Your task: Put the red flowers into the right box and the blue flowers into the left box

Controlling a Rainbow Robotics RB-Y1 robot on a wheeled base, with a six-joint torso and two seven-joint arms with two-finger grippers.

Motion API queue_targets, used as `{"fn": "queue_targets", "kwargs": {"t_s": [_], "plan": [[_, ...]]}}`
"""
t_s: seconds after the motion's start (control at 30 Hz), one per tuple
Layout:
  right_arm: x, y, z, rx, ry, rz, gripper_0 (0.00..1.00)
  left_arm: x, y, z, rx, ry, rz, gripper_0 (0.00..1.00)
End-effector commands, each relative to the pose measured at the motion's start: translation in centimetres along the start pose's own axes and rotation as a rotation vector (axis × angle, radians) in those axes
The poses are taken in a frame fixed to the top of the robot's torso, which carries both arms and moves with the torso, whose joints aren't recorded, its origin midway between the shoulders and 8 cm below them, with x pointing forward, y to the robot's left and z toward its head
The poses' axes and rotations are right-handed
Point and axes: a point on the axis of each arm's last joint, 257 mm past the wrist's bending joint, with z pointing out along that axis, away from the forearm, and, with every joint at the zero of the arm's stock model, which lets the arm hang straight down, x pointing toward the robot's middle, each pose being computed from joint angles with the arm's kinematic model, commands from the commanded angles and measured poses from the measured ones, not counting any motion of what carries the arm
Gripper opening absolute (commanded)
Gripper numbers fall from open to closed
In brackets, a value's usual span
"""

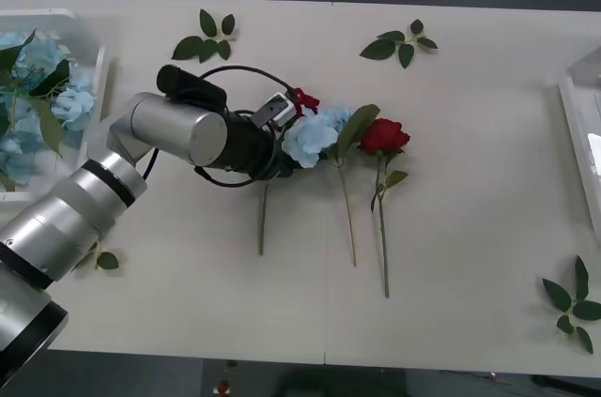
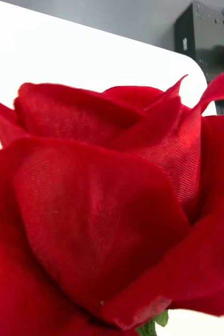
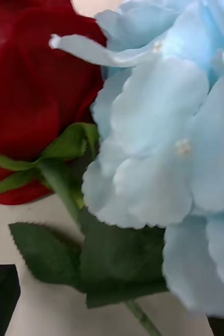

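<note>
Closest thing to any lens is a red rose point(image 2: 101, 210) pressed right up against the right wrist camera, petals across nearly the whole shot. That suggests the right arm is carrying it, and that hand is clamped shut.

Using the blue flower point(image 1: 313, 135) in the middle of the table point(image 1: 470, 228) as the landmark: the left gripper point(image 1: 282, 148) is right on its near-left side, nosed in against the head. In the left wrist view the pale petals point(image 3: 159, 157) sit just ahead of one black fingertip point(image 3: 1, 296) at the corner, which reads to me as spread fingers lined up for a grab, nothing held yet.

Just right of the blue flower lies another red rose point(image 1: 383, 136), stem trailing toward the robot. A bit of red point(image 1: 305, 99) peeks out just behind the blue head, beside the gripper.

Well left of it is the left box point(image 1: 89, 50), already holding blue blooms. Well right, at the table edge, is the right box point(image 1: 577, 111).

Loose leaf sprigs point(image 1: 401, 43) are scattered around; not part of the job.
</note>
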Motion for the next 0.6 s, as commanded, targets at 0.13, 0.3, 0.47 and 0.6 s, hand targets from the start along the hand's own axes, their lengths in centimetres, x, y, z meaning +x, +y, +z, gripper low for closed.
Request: {"fn": "queue_targets", "kwargs": {"t_s": [0.13, 0.3, 0.47, 0.6], "plan": [[-0.8, -3.1, -0.1, 0.044, -0.035, 0.076, 0.00, -2.9, -1.6, 0.9, 0.016, -0.020, 0.004, 1.00], [-0.9, -3.0, -0.1, 0.039, -0.039, 0.086, 0.03, -2.7, -2.1, 1.3, 0.021, -0.012, 0.006, 0.77], [-1.3, -2.6, 0.0, 0.025, -0.053, 0.091, 0.68, -2.8, -2.1, 1.7, 0.018, -0.014, -0.002, 0.01], [-1.6, -1.7, 0.0, -0.006, -0.062, 0.112, 0.93, -3.0, -2.0, 1.7, 0.010, -0.024, 0.001, 0.00]]}}
